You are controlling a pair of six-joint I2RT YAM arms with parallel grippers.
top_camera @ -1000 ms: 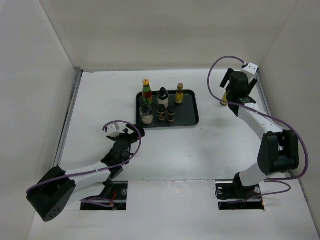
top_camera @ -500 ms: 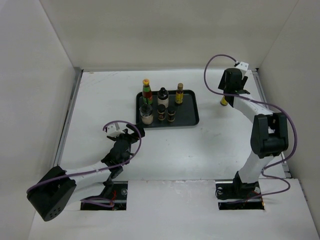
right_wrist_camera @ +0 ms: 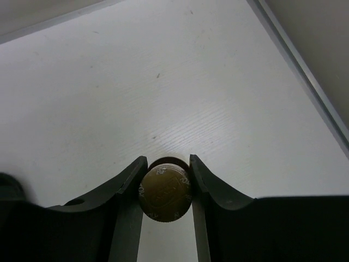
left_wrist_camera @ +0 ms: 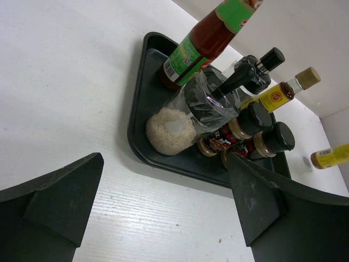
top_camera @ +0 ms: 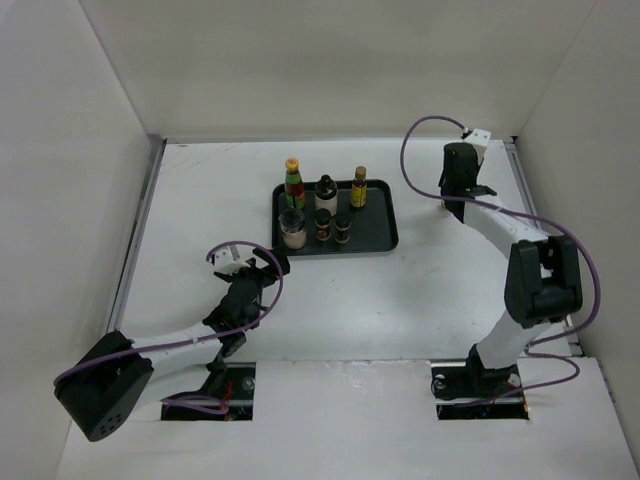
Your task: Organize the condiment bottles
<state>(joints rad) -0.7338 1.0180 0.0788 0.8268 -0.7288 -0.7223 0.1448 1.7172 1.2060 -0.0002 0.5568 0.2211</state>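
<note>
Right gripper (right_wrist_camera: 166, 165) pinched a brown-capped bottle (right_wrist_camera: 165, 192), well right of the black tray (top_camera: 386, 236); left gripper (left_wrist_camera: 163, 161) gaped near the tray's six bottles (top_camera: 294, 184).

No words or numbers are legible. The labels on the bottles (left_wrist_camera: 188, 52) are too blurred to read. The embossing on the brown cap (right_wrist_camera: 165, 194) is unclear.

Finish as seen: table (right_wrist_camera: 163, 98) white, matt, faint wood-like grain; tray (left_wrist_camera: 140, 112) black, smooth, slight sheen; bottle cap (right_wrist_camera: 164, 190) brownish, embossed, dull; right gripper fingers (right_wrist_camera: 126, 183) black, matt; short clear bottle (left_wrist_camera: 191, 117) transparent, glossy.
</note>
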